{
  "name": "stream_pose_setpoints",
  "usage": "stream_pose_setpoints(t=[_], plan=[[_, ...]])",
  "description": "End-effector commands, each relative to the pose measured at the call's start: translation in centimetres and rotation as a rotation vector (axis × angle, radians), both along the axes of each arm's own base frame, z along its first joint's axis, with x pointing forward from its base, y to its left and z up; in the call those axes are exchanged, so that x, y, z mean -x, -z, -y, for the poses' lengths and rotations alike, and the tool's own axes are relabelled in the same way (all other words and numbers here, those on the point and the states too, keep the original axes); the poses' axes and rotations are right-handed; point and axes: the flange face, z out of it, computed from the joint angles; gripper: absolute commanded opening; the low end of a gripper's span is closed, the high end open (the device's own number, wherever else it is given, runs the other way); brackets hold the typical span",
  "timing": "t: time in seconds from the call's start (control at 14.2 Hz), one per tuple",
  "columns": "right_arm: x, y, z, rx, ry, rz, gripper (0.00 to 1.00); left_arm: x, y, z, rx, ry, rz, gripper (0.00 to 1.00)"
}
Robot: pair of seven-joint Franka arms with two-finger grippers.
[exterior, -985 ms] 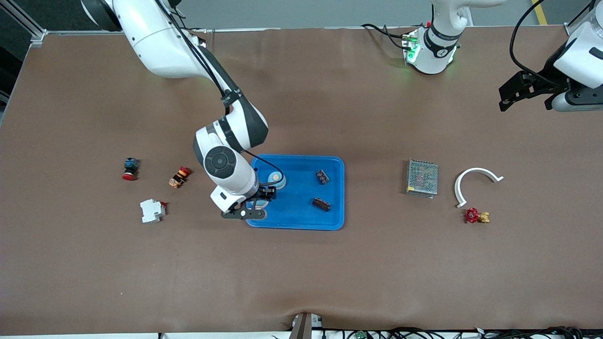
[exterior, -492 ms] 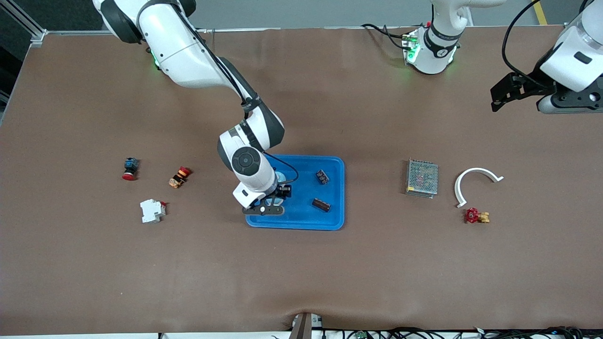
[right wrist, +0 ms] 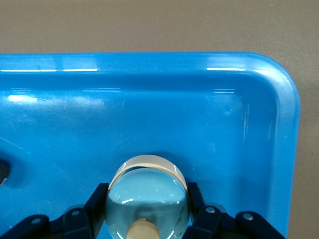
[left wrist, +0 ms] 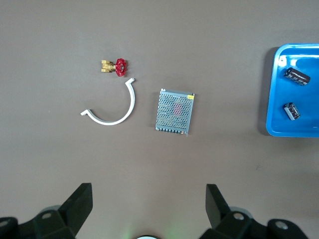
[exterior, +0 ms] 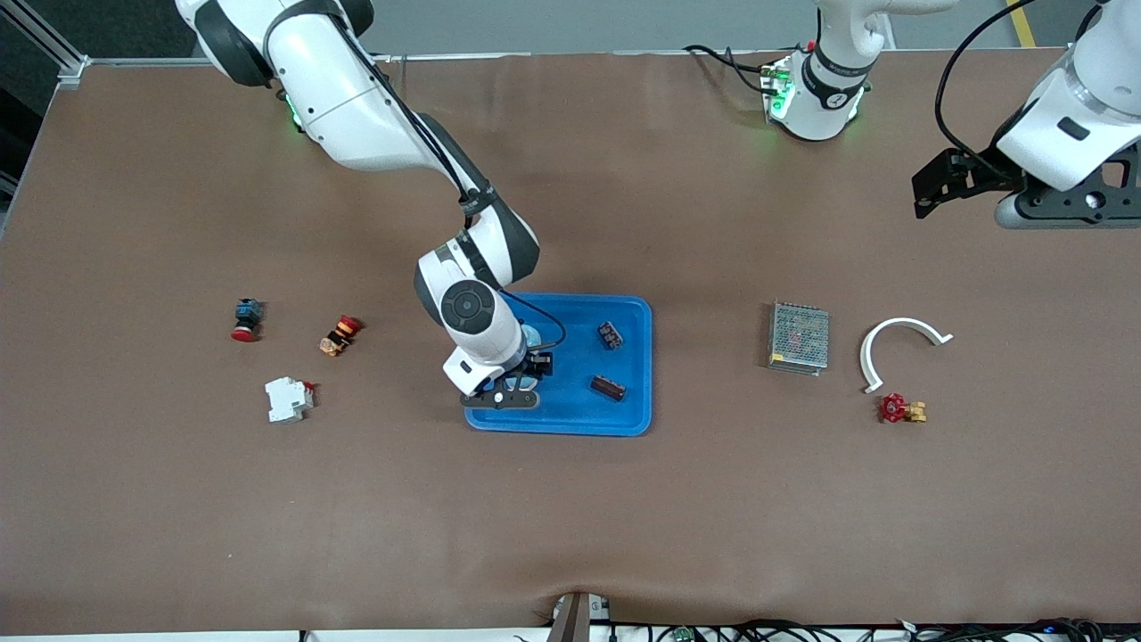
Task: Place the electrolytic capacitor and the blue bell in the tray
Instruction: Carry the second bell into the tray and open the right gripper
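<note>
The blue tray (exterior: pixel 570 412) lies mid-table and also shows in the right wrist view (right wrist: pixel 149 62) and the left wrist view (left wrist: pixel 294 130). My right gripper (exterior: pixel 510 385) is low inside it, near the corner toward the right arm's end, shut on a light-blue bell (right wrist: pixel 147 199); fingers (right wrist: pixel 99 199) press both its sides. Two dark capacitors (exterior: pixel 610 334) (exterior: pixel 608 387) lie in the tray. Another light-blue round thing (exterior: pixel 532 335) peeks out in the tray beside my right wrist. My left gripper (exterior: pixel 936 183) hangs open and empty over the table's left-arm end (left wrist: pixel 148 199).
A grey mesh box (exterior: pixel 799 337), a white curved piece (exterior: pixel 900 339) and a red valve (exterior: pixel 900 408) lie toward the left arm's end. A red push button (exterior: pixel 245 319), an orange switch (exterior: pixel 339 335) and a white breaker (exterior: pixel 288 399) lie toward the right arm's end.
My right gripper has carried the bell from the tray's rim further into the tray, then almost stopped. My left gripper has drifted slightly toward the table's middle.
</note>
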Motion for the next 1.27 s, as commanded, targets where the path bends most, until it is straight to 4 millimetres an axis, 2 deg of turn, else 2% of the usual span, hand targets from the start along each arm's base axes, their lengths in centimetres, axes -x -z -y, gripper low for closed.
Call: stream_pose_setpoints(t=[0.0,0.21,0.35,0.49,0.63,0.7,0.91,1.06,1.2], plan=[[-0.5,0.2,-0.4,-0.02,0.023,0.023,1.0,-0.2,-0.4,0.2,0.015,0.014,0.003,1.0],[-0.6,-0.9,-0.6,-0.027,0.019,0.026,1.0,-0.1,-0.5,0.2,0.015,0.013,0.005,1.0],[-0.5,-2.8,-0.6,-0.019,0.008,0.012,1.0,-0.1,-0.5,0.2,0.012,0.016,0.005,1.0],[0.1,-7.7,-0.7,-0.004,-0.008,-0.027,1.0,-0.1,-0.5,0.2,0.013,0.016,0.005,1.0],[1.8,-14.2,-1.1,0.005,-0.029,-0.06,1.0,-0.1,-1.1,0.3,0.023,0.014,0.016,1.0],[2.7,-17.6,-0.7,0.015,-0.038,-0.083,1.0,-0.1,-1.2,0.4,0.022,0.017,0.017,1.0],[5.7,-26.9,1.3,0.032,-0.066,-0.124,1.0,-0.1,-1.2,0.5,0.02,0.021,0.018,1.0],[7.4,-31.9,3.2,0.038,-0.078,-0.14,1.0,-0.2,-1.1,0.6,0.019,0.022,0.018,1.0],[8.6,-35.7,5.9,0.046,-0.104,-0.157,1.0,-0.2,-1.1,0.6,0.02,0.022,0.021,1.0]])
